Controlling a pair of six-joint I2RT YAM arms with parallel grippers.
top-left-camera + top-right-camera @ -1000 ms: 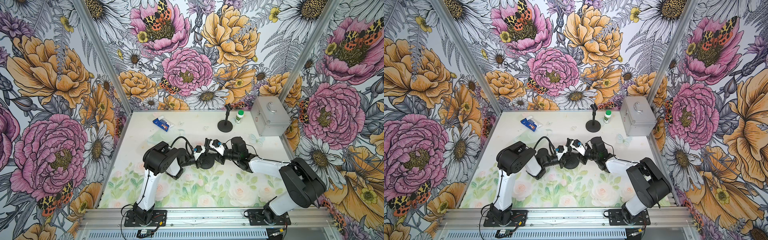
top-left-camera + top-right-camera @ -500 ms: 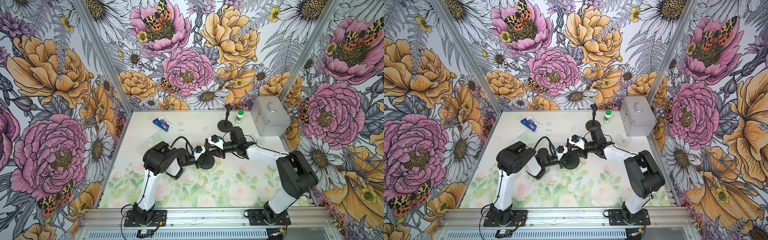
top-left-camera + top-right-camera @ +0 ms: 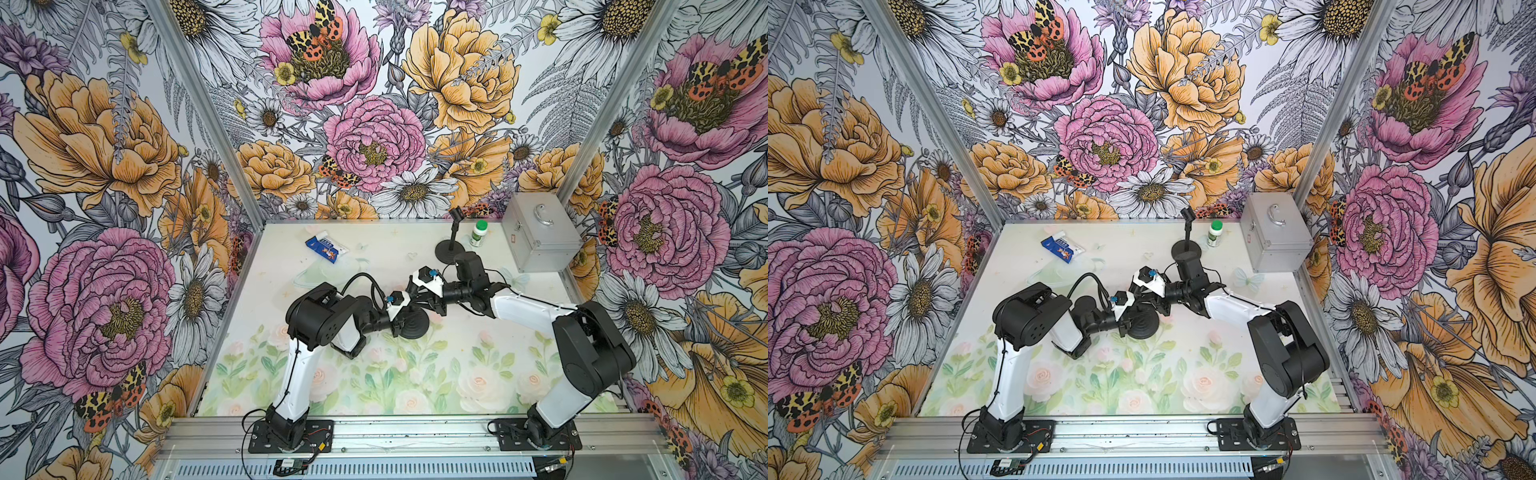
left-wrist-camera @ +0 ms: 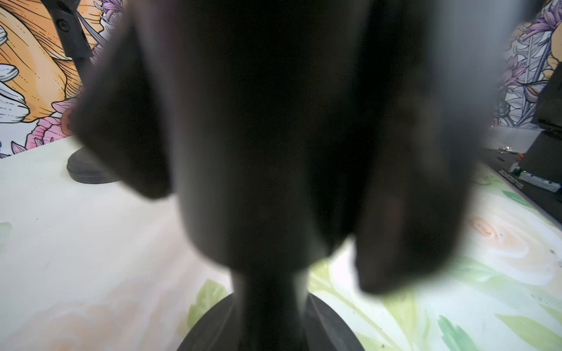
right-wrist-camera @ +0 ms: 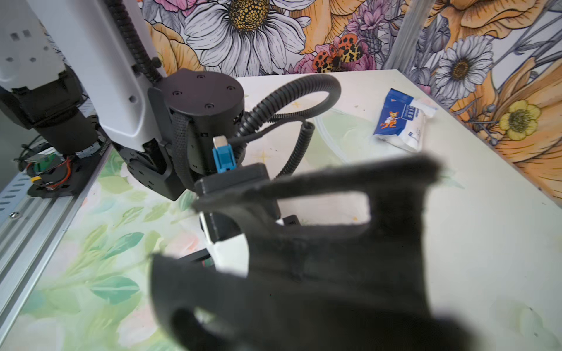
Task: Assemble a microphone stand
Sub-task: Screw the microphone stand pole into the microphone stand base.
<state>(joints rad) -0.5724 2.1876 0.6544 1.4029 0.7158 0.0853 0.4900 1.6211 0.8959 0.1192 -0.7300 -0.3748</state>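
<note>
1. Two robot arms: a left one [image 3: 318, 322] and a right one [image 3: 536, 311].
2. Two round black stand bases: one at mid-table [image 3: 413, 328], one near the back wall [image 3: 450, 250].
3. Two black poles, one upright on each base: the far one [image 3: 456, 230] and the near one [image 4: 269, 304], which is blurred.
4. One microphone clip [image 3: 456, 214], on the far pole.
5. One silver metal case [image 3: 540, 235].
6. One white bottle with a green cap [image 3: 478, 233].
7. One blue-and-white packet [image 3: 327, 249].

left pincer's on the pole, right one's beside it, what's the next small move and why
Probably steady the pole with the left pincer, shut on it, and ease the right pincer onto its upper end: the pole stands on the round base, and the right pincer is close by, its grip unclear.
</note>
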